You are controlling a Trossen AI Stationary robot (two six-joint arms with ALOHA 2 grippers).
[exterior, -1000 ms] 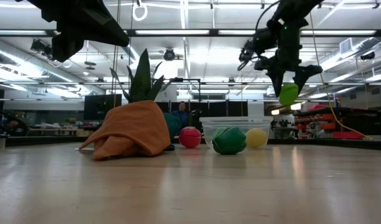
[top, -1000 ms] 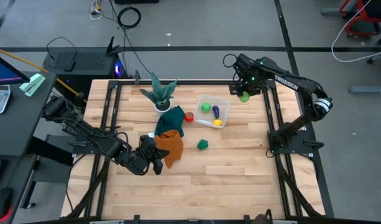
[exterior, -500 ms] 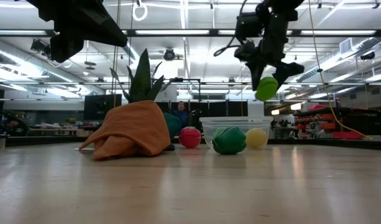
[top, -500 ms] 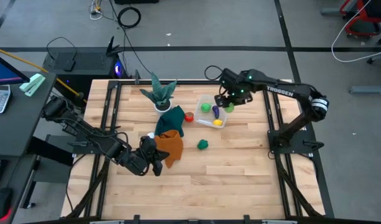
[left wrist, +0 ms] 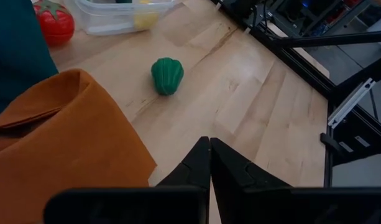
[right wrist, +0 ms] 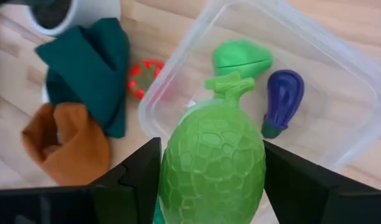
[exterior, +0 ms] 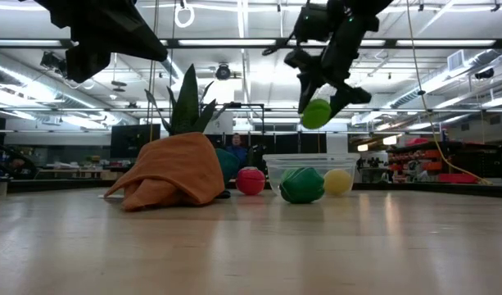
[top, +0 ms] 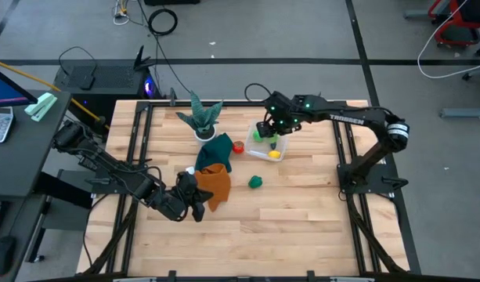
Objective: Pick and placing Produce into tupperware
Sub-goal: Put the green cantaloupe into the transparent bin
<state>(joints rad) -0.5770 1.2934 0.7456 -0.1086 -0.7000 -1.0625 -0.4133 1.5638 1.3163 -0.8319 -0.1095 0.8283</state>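
My right gripper (right wrist: 212, 186) is shut on a light green, bumpy toy fruit (right wrist: 212, 155) in the air over the clear tupperware (right wrist: 339, 68). In the box lie a green piece (right wrist: 242, 57), a purple eggplant (right wrist: 281, 99) and a yellow piece (top: 274, 154). A red tomato (top: 238, 146) rests on the table left of the box. A dark green pepper (top: 255, 182) lies nearer the front. My left gripper (left wrist: 209, 155) is shut and empty, raised beside the orange cloth (left wrist: 59, 137). My right gripper pinches the light green fruit by its two broad sides (right wrist: 171, 168) between its two fingers (right wrist: 134, 180). The fingers slant down from the table's far right. The fruit's stem end (right wrist: 230, 84) points down and away from the wrist. It hangs clear above the tupperware (exterior: 316, 113).
A teal cloth (top: 218, 149) and the orange cloth (top: 216, 182) lie heaped left of the box. A teal spiky plant in a white pot (top: 202, 117) stands at the far edge. Bare wood stretches along the near half of the table (top: 286, 227).
My right gripper has carried the light green fruit from the table's far right corner toward the left, until it is over the tupperware. The wrist turned and tipped farther down on the way. The fruit stayed in the hold, clear of the table.
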